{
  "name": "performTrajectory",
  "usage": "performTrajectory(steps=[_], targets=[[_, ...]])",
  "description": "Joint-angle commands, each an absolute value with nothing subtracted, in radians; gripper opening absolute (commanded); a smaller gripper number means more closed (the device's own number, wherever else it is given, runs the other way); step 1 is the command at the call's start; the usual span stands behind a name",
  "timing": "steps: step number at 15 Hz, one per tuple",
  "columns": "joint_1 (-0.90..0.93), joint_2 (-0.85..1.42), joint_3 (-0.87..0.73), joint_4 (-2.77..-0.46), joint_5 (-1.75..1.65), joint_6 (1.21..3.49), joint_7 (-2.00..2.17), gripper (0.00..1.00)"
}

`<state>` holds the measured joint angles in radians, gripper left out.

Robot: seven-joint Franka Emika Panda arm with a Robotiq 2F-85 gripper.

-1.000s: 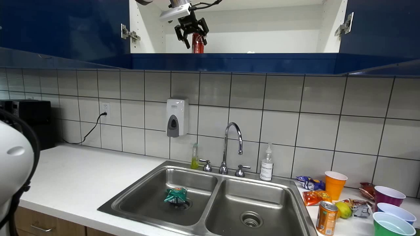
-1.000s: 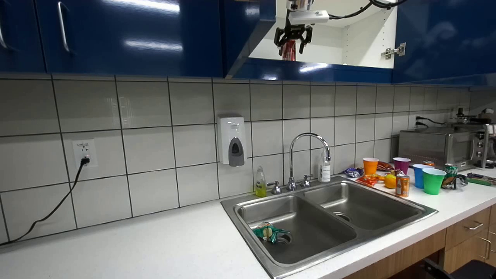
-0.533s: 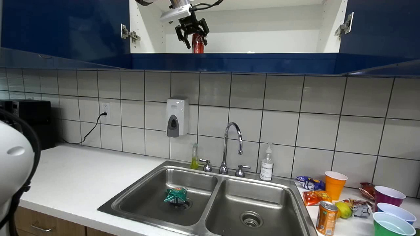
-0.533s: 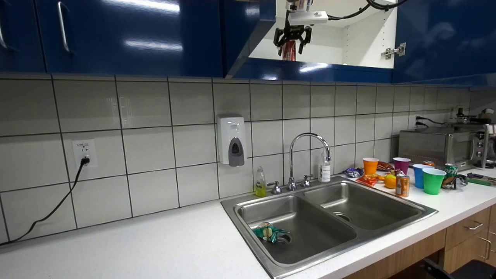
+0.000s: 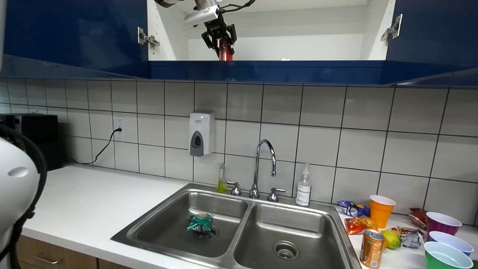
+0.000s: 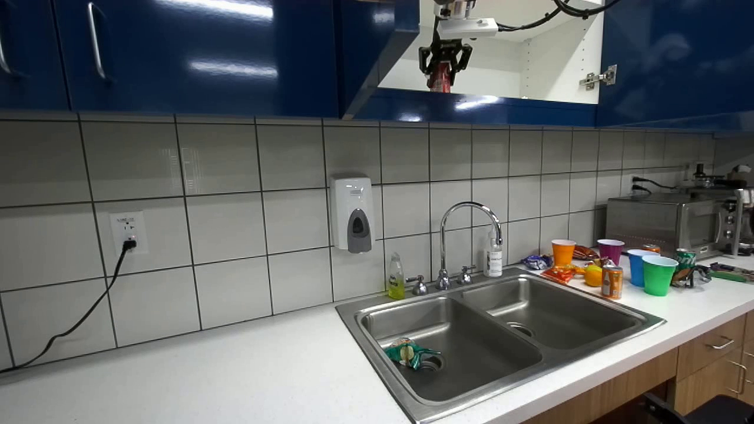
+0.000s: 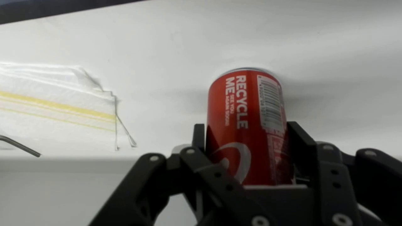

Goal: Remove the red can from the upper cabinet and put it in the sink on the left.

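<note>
Around the red can (image 7: 246, 121), the gripper (image 7: 249, 138) has closed in.

External finish and fittings.
White, rounded arm shell (image 5: 16, 190) with an oval recess (image 5: 18, 172); thick black cable (image 5: 42, 175) along its edge. Silver cylindrical wrist section (image 6: 455, 8). Flat white housing (image 6: 462, 27), bearing a dark marking (image 6: 483, 23) too small to read; thin black leads (image 6: 533, 25) at one end. Black gripper (image 7: 249, 136): angular links (image 7: 335, 197) with small dark holes (image 7: 334, 172), round silver screws (image 7: 154, 158) at the joints, block-shaped fingertips (image 7: 198, 136).

Black fingers (image 6: 458, 65) flank the red can (image 6: 440, 81) in the open upper cabinet (image 6: 556, 68).
</note>
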<state>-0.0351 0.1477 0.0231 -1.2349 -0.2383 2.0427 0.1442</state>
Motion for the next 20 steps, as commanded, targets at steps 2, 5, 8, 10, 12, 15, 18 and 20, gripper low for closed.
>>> performTrajectory(steps=[2,5,8,10,12,15,18,20], targets=[[-0.030,0.177,0.021,-1.188,-0.259,2.020,0.159,0.39],[-0.028,0.177,0.022,-1.189,-0.259,2.017,0.156,0.39],[-0.026,0.163,0.023,-1.199,-0.261,2.014,0.157,0.39],[-0.026,0.153,0.024,-1.207,-0.258,2.017,0.156,0.39],[-0.024,0.144,0.023,-1.215,-0.263,2.019,0.161,0.39],[-0.022,0.134,0.022,-1.224,-0.265,2.020,0.163,0.39],[-0.020,0.126,0.022,-1.227,-0.267,2.021,0.165,0.39],[-0.020,0.121,0.022,-1.228,-0.266,2.021,0.165,0.39]])
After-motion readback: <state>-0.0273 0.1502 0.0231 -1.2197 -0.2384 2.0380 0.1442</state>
